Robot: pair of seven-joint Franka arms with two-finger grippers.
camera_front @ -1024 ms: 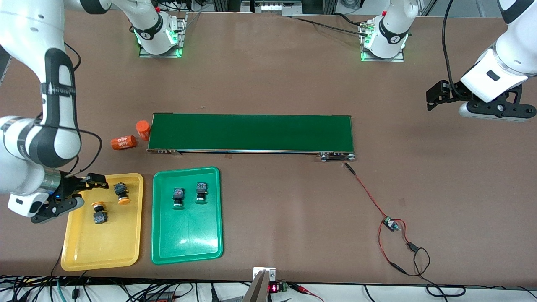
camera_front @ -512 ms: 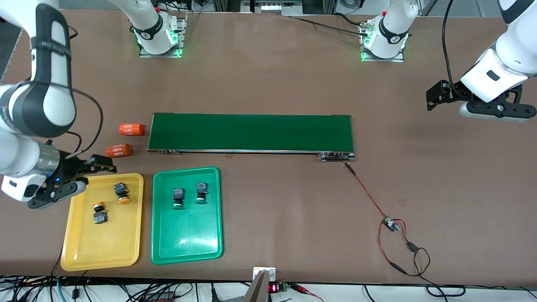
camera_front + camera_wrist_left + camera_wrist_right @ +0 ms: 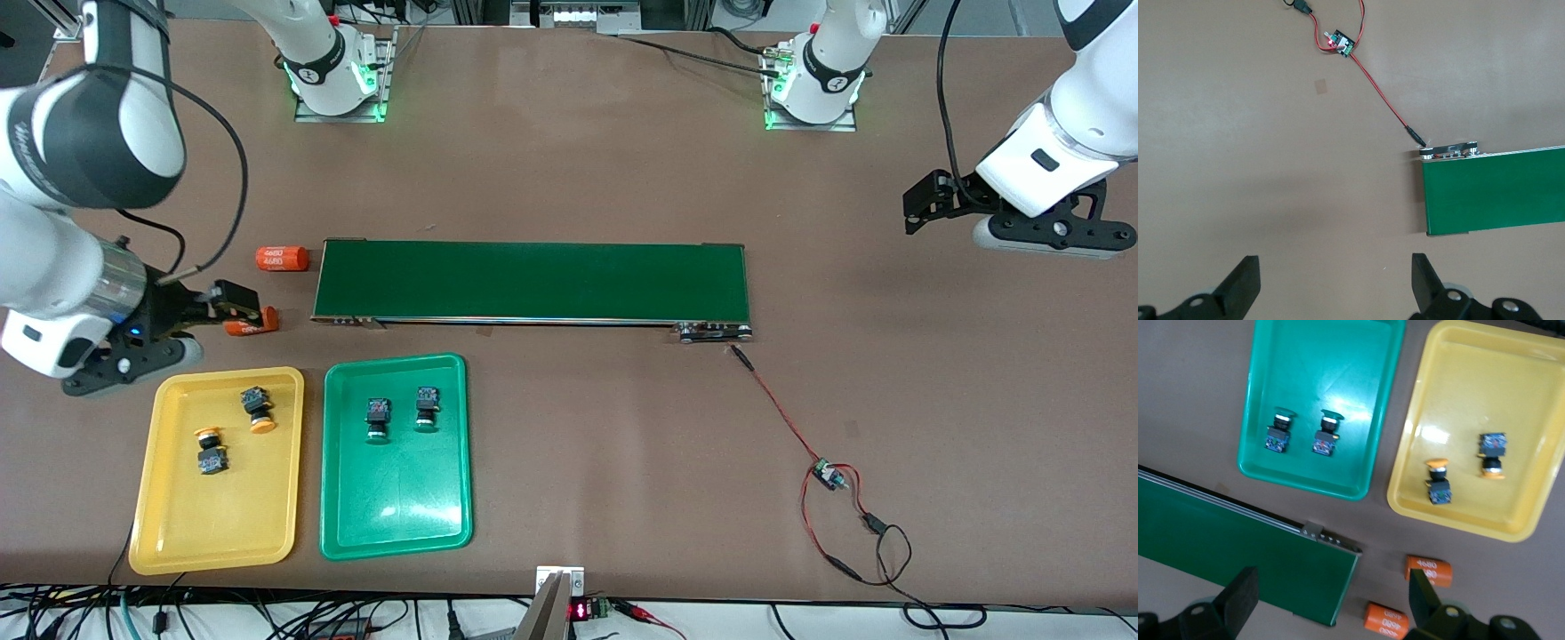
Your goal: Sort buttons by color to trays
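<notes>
both yellow-orange buttons (image 3: 233, 424) lie in the yellow tray (image 3: 178, 542) and both green buttons (image 3: 402, 412) in the green tray (image 3: 396, 544), side by side toward the right arm's end of the bench (image 3: 569, 160); judged from this, the sorting looks finished, and the step in hand is to clear away cleanly; the right gripper (image 3: 200, 311), fingers spread and holding nothing, hangs over the bench just beside the yellow tray's rim; it can swing away freely, since it is already well above the orange cylinder (image 3: 252, 326) that lies below; a second orange cylinder (image 3: 282, 259) lies at the end of the green conveyor belt (image 3: 532, 280); the left gripper (image 3: 925, 203) waits, released and empty, over bare bench at the left arm's end; a red wire (image 3: 782, 418) with a small circuit board (image 3: 828, 476) trails from the belt, well apart from the trays.
</notes>
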